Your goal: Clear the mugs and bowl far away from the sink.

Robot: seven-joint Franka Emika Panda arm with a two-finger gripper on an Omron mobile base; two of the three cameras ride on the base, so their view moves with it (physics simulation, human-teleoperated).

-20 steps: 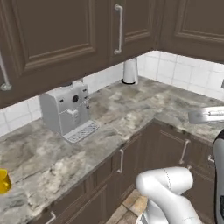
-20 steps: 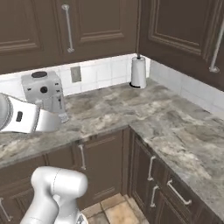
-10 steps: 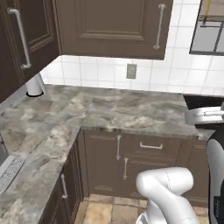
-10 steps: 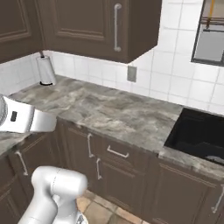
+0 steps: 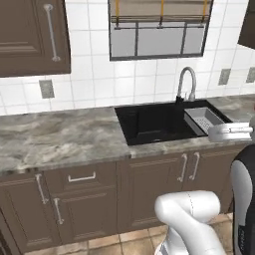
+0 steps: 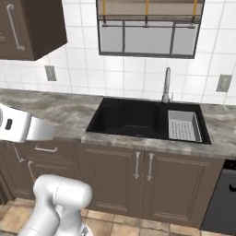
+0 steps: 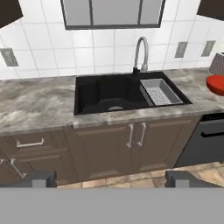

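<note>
Black sink (image 7: 114, 95) sitting at 12 o'clock in the hand view, red bowl (image 7: 215, 84) lying on the surface (image 7: 35, 103) at 3 o'clock. End effector (image 7: 113, 178) fingers spreading wide, gripping nothing.

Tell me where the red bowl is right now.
In the hand view, the red bowl sits on the counter at the far right edge, right of the sink and its grey perforated tray.
</note>
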